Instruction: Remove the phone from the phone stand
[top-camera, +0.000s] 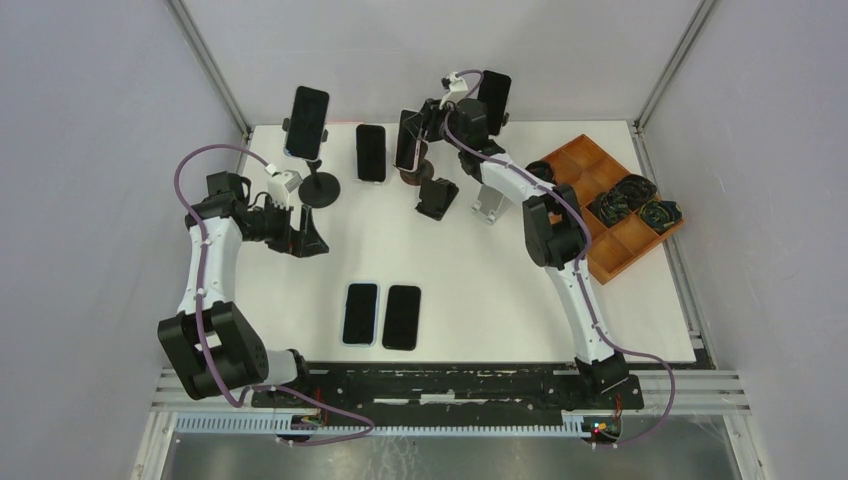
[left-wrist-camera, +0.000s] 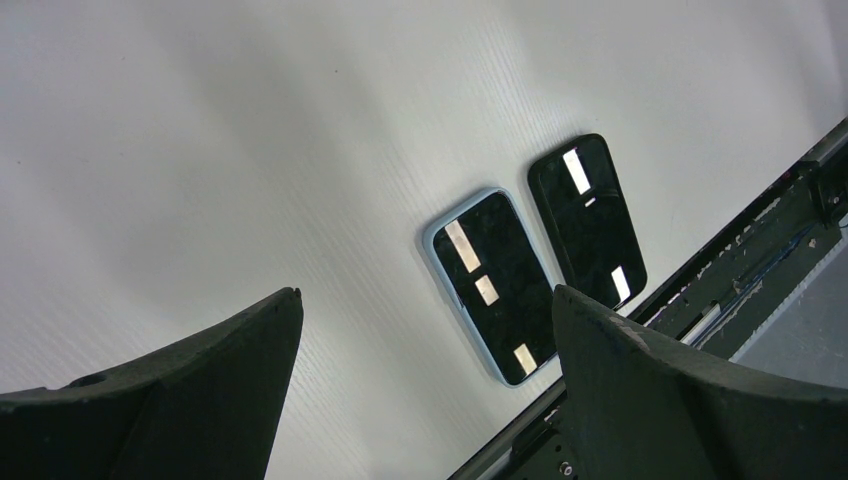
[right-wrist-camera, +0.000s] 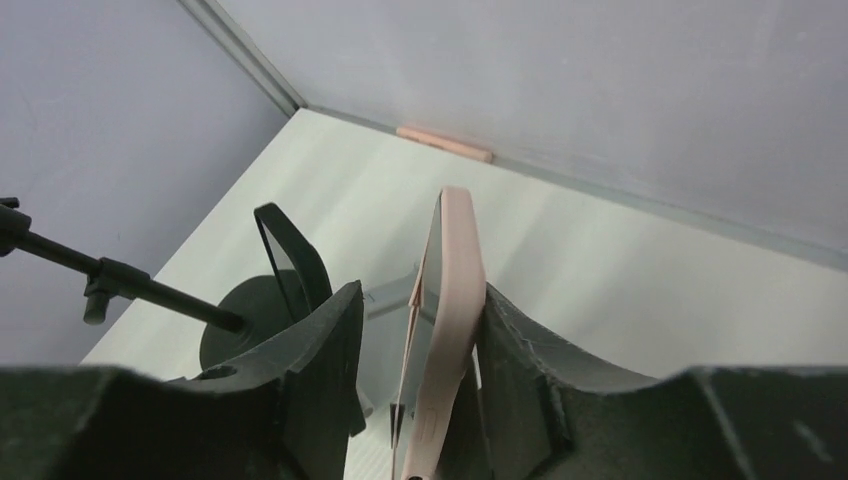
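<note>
A phone in a pink case (top-camera: 406, 143) stands upright at the back of the table, above a dark phone stand (top-camera: 412, 176). Whether it still rests in the stand is hidden. My right gripper (top-camera: 413, 127) straddles it from the side. In the right wrist view the pink-cased phone (right-wrist-camera: 455, 260) sits between the fingers of the right gripper (right-wrist-camera: 422, 290). The right finger (right-wrist-camera: 520, 340) touches the case, and a gap shows between the left finger (right-wrist-camera: 330, 340) and the screen. My left gripper (top-camera: 310, 240) hovers over the left of the table, and in its own wrist view the left gripper (left-wrist-camera: 428, 291) is wide open and holds nothing.
A black phone (top-camera: 307, 122) sits on a round-based stand (top-camera: 320, 190), and another phone (top-camera: 493, 100) sits on a stand behind the right arm. One phone (top-camera: 371, 152) stands propped up at the back. Two phones (top-camera: 361, 313) (top-camera: 401, 317) lie near the front. Two bare stands (top-camera: 437, 197) (top-camera: 490, 205) and a wooden tray (top-camera: 605, 255) are to the right.
</note>
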